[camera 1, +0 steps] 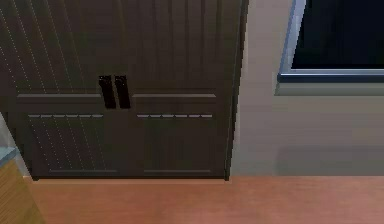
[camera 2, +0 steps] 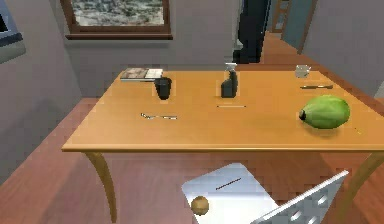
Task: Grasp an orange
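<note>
Ahead, forward view, left to right: corner of a pale-topped wooden unit point(camera 1: 10, 180) at the lower left edge. Then a dark double-door cabinet point(camera 1: 125, 90) across the left and middle of the frame, with two black handles point(camera 1: 114, 91) side by side near its centre seam. Beige wall point(camera 1: 262, 110) next, and a dark window point(camera 1: 338, 35) in the upper right. Reddish wood floor point(camera 1: 210, 200) runs along the bottom.

The arm side view gives what the forward one lacks: the table and its things. A wood-framed picture or window point(camera 2: 115, 15) sits at upper left. The wooden table point(camera 2: 110, 135) spans the middle. On it, left to right: a flat book-like item point(camera 2: 140, 74) at the far edge, a dark cup point(camera 2: 163, 88) just beside it, a thin utensil point(camera 2: 158, 117) nearer the front, a dark bottle point(camera 2: 229, 82) at centre, a small white cup point(camera 2: 302, 70) at the far right, a thin stick point(camera 2: 316, 87) below it, and a round green thing point(camera 2: 325, 112) at the right end.

Task's thing: a small round brown-gold ball point(camera 2: 200, 205) sits at lower centre, at the left edge of a white chair point(camera 2: 235, 185) below the table's front edge. Whether it is the orange is uncertain. Cannot tell if it rests on the seat or the floor. It is round, so it shows no long axis and no heading.

Arm pose: cannot tell. Pincer state: cannot tell.
</note>
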You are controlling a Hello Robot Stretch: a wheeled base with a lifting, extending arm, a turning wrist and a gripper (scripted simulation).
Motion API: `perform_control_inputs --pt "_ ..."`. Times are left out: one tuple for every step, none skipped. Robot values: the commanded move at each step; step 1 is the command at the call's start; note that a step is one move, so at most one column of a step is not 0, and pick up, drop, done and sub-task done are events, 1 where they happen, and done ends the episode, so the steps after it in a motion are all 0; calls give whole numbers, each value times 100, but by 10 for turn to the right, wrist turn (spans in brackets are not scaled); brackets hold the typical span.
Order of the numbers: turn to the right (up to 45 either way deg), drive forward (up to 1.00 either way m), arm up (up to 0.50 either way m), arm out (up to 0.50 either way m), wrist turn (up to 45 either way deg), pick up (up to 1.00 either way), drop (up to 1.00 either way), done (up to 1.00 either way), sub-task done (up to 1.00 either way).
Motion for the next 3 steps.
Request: perform_control_inputs --pt "0 0 50 0 0 0 0 0 0" --pt "0 0 10 0 0 0 0 0 0" --pt "0 0 0 26 0 0 0 0 0"
